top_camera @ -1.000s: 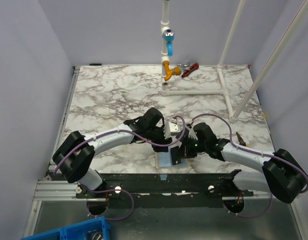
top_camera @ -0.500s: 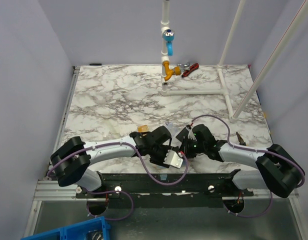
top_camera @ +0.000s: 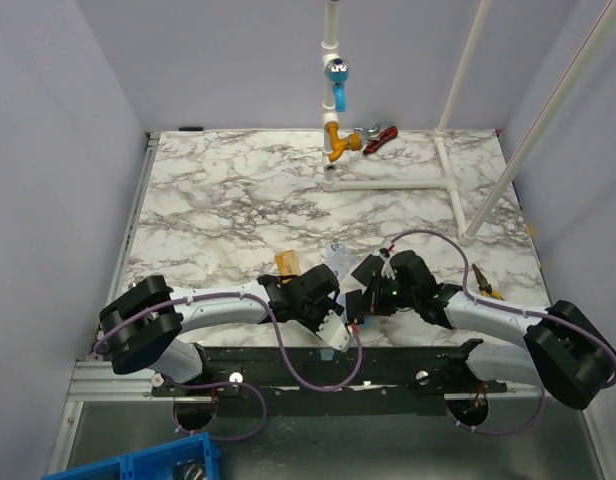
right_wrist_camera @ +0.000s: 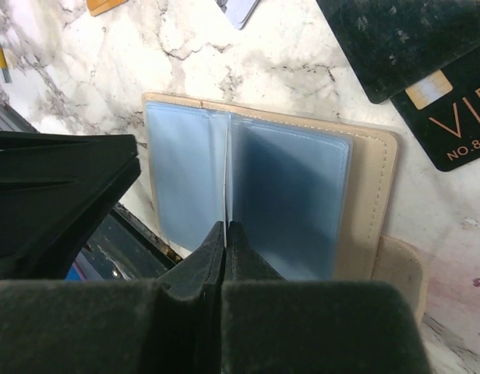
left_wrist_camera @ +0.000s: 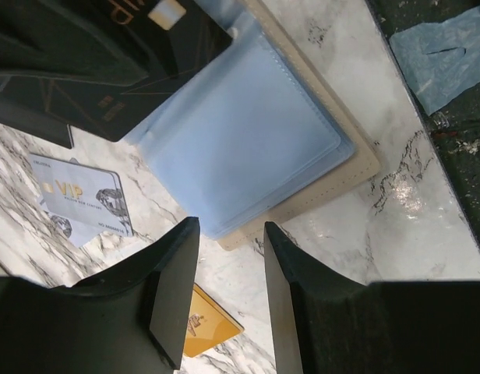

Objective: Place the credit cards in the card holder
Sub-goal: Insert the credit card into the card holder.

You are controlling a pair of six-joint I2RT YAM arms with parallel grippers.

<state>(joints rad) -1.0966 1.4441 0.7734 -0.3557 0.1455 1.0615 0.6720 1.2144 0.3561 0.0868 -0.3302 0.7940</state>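
Note:
The card holder [right_wrist_camera: 365,195] lies open near the table's front edge, with a beige cover and light-blue sleeves; it also shows in the left wrist view [left_wrist_camera: 248,132]. My right gripper [right_wrist_camera: 225,227] is shut on a thin light-blue sleeve page at the holder's fold. My left gripper [left_wrist_camera: 231,234] is open and empty, just above the table beside the holder's edge. The black card [right_wrist_camera: 450,125] lies by the holder's far corner and shows in the left wrist view [left_wrist_camera: 123,70]. The pale blue-silver card [left_wrist_camera: 84,195] and the gold-orange card [left_wrist_camera: 209,331] lie on the marble, also seen from above as the gold-orange card [top_camera: 286,262] and the silver card [top_camera: 338,258].
In the top view both grippers [top_camera: 343,315] crowd together at the front edge, hiding the holder. A white pipe frame [top_camera: 388,182] with an orange and blue fitting [top_camera: 334,140] and a red-handled tool [top_camera: 378,135] stand at the back. The dark front rail [left_wrist_camera: 450,117] runs right beside the holder.
My left arm has swung back toward the front edge and now sits over the holder. The gold-orange and silver cards have come into view behind it. My right gripper has stayed at the holder.

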